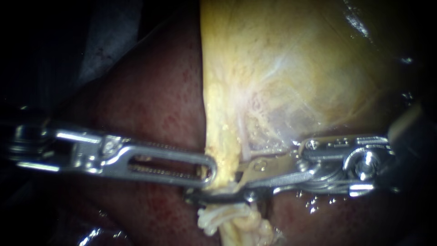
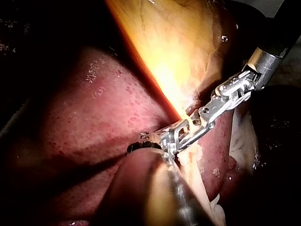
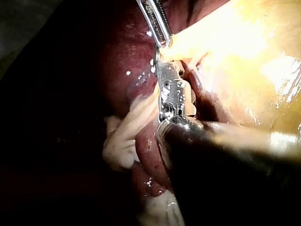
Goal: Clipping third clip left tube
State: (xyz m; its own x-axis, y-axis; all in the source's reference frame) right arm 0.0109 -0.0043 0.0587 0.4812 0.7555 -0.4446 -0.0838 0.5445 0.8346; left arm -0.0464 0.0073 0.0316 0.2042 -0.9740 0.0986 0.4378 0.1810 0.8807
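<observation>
A yellow-white tube (image 1: 222,157) runs down from the gallbladder (image 1: 296,68) and frays into pale strands (image 1: 236,223). My left instrument (image 1: 207,172) comes in over the liver (image 1: 150,91). Its slotted jaws lie together and pinch the tube's left edge. My right instrument (image 1: 214,191) reaches across just below it. Its two thin jaws straddle the tube and press it from both sides. In the left wrist view the two tips meet at the tube (image 2: 181,134). The right wrist view shows my right instrument (image 3: 165,80) under the left instrument (image 3: 157,23).
Dark red liver (image 2: 94,117) surrounds the tube on both sides. The gallbladder's yellow wall (image 3: 244,47) fills the space above the jaws. Whitish tissue strands (image 3: 127,136) hang beside the right instrument's wrist.
</observation>
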